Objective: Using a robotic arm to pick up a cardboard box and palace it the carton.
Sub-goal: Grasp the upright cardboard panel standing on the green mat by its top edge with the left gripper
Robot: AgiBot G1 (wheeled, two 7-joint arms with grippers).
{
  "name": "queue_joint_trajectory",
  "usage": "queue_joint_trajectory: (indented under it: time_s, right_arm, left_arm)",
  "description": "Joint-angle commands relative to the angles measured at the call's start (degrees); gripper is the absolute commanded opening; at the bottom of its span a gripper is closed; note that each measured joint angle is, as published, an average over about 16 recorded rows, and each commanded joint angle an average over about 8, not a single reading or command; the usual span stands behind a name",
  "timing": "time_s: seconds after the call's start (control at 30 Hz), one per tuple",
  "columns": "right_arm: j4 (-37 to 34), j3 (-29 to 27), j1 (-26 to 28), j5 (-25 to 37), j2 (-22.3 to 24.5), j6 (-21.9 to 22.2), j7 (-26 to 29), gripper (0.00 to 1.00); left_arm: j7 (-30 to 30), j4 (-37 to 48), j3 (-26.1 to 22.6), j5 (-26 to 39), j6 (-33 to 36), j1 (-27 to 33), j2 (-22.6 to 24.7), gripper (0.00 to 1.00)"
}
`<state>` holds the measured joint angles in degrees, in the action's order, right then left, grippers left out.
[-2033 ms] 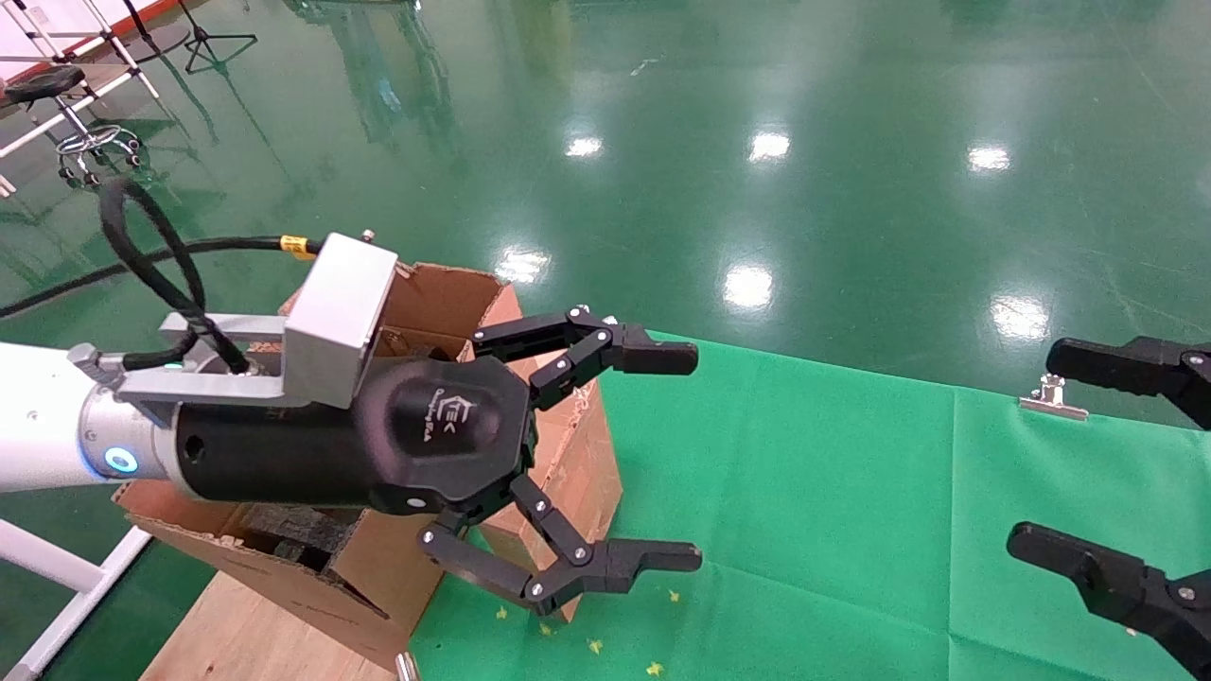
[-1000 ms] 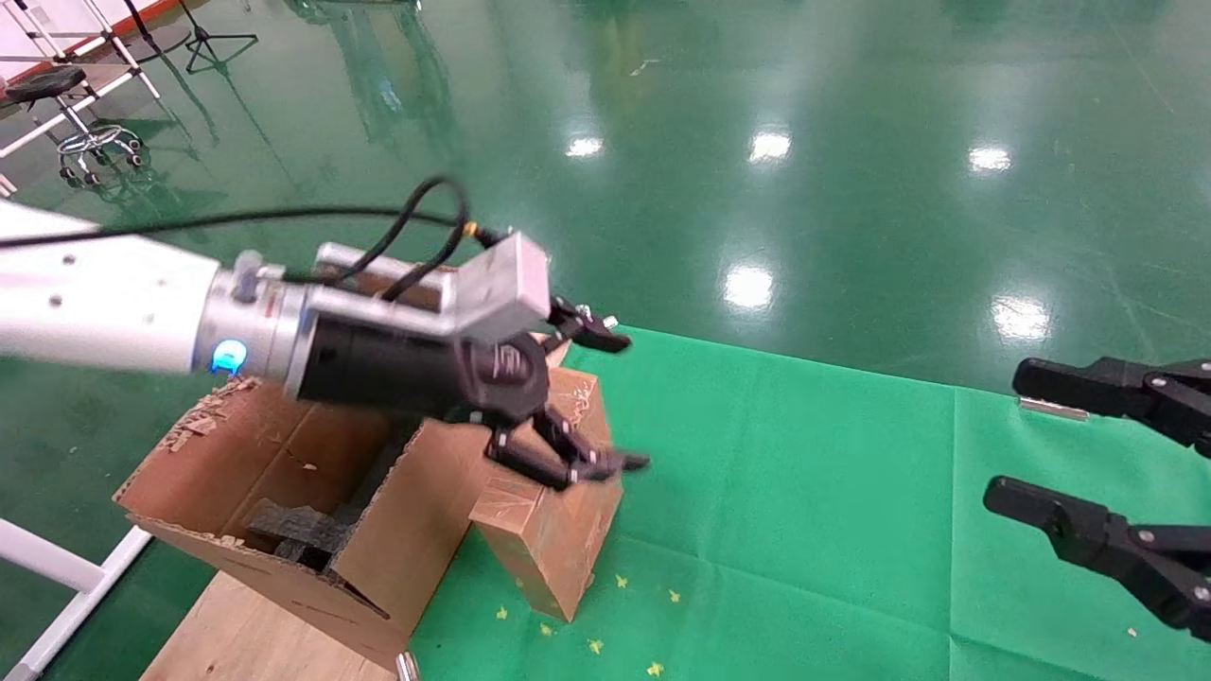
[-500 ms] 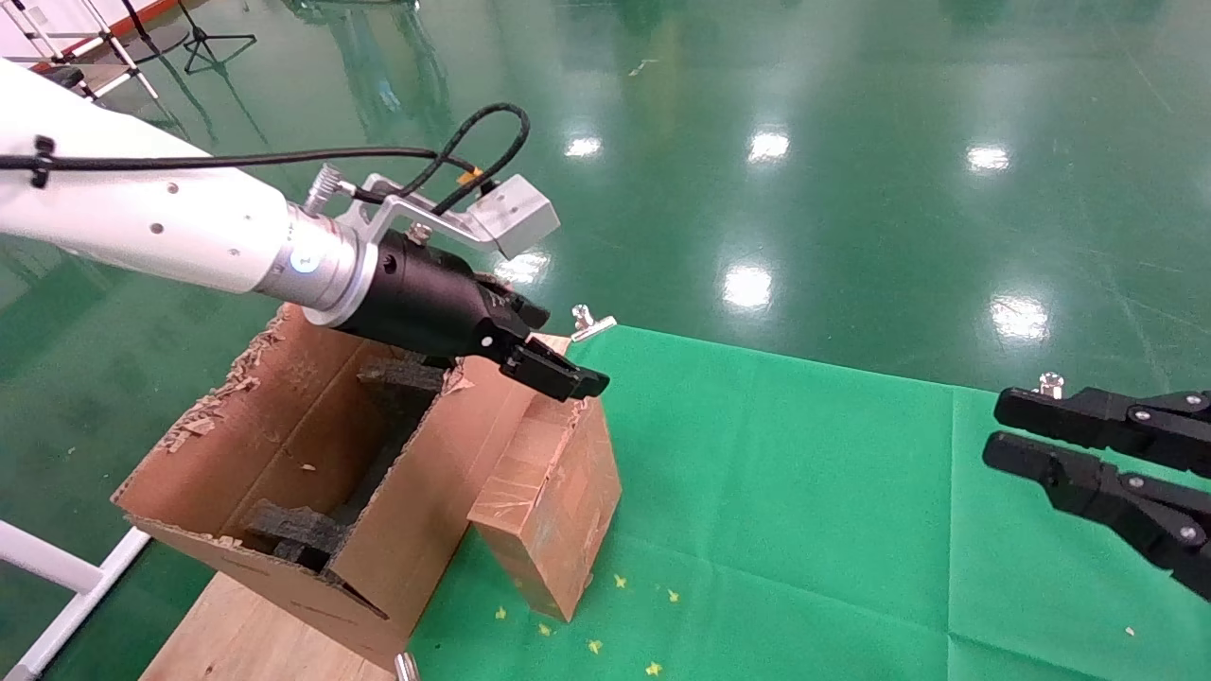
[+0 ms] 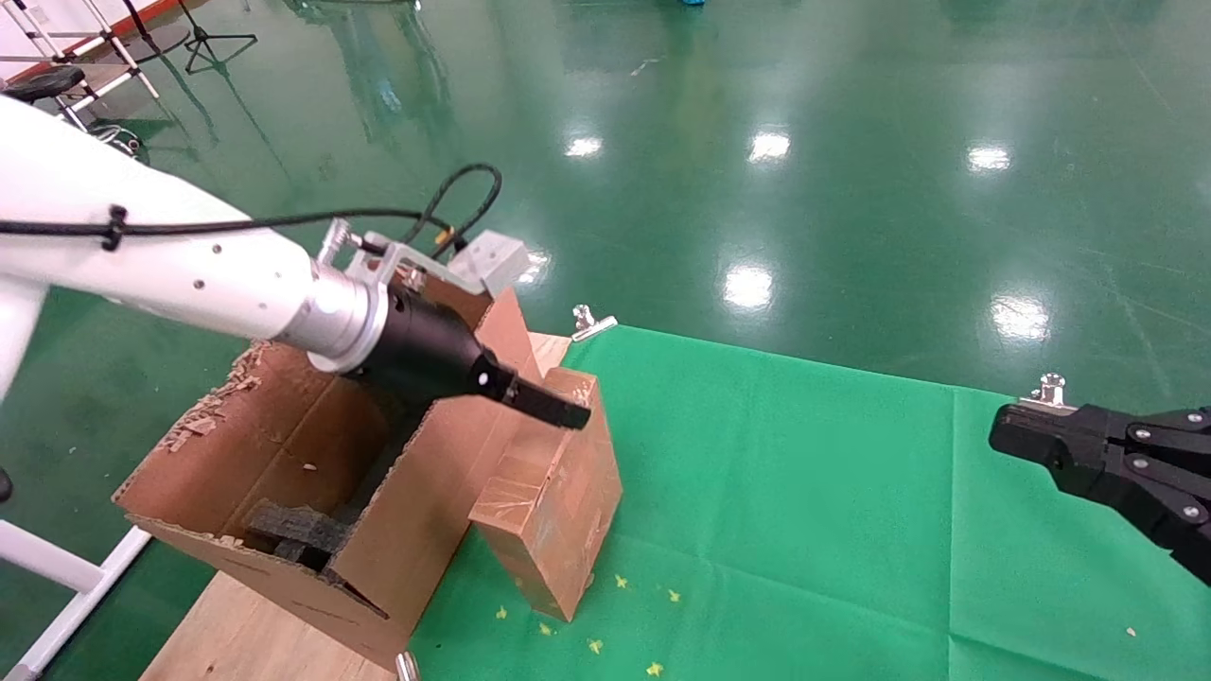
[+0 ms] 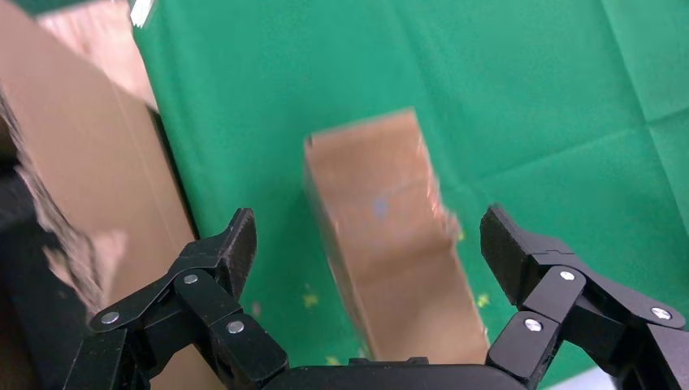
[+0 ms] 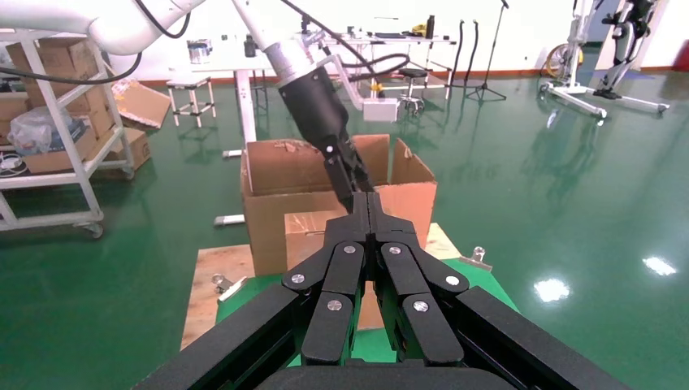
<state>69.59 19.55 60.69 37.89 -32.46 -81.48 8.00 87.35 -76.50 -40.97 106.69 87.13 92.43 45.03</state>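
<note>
The small taped cardboard box (image 4: 558, 492) stands on the green cloth (image 4: 804, 492), beside the carton (image 4: 284, 445), whose torn flaps are up and which holds black foam (image 4: 293, 530). The white robotic arm carries my left gripper (image 4: 558, 411) just over the box's top end. In the left wrist view this gripper (image 5: 370, 244) is open, and the cardboard box (image 5: 390, 236) lies below the gap with room on both sides. My right gripper (image 4: 1050, 440) hovers at the right, shut and holding nothing; its wrist view shows its tips (image 6: 367, 203) pressed together.
Metal clips (image 4: 591, 322) (image 4: 1045, 388) pin the cloth's far edge. A wooden board (image 4: 255, 634) lies under the carton. Yellow specks (image 4: 596, 645) dot the cloth near the box. A white frame leg (image 4: 57, 567) is at the left.
My left gripper turned from facing sideways in front of the carton to pointing down over the small box. The right gripper's fingers closed together.
</note>
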Motion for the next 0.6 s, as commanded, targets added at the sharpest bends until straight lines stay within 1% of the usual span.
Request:
queue_joint_trajectory:
  time_s: [0.03, 0.3, 0.6]
  right_arm:
    - [0.0, 0.0, 0.0, 0.0, 0.0, 0.0, 0.0, 0.0]
    - [0.0, 0.0, 0.0, 0.0, 0.0, 0.0, 0.0, 0.0]
    - [0.0, 0.0, 0.0, 0.0, 0.0, 0.0, 0.0, 0.0]
  left_arm:
    - [1.2, 0.0, -0.3, 0.0, 0.3, -0.4, -0.1, 1.0]
    - [2.4, -0.3, -1.4, 0.5, -1.1, -1.7, 0.3, 1.0]
    - [-0.5, 0.2, -1.3, 1.0, -5.8, -3.5, 1.3, 1.0]
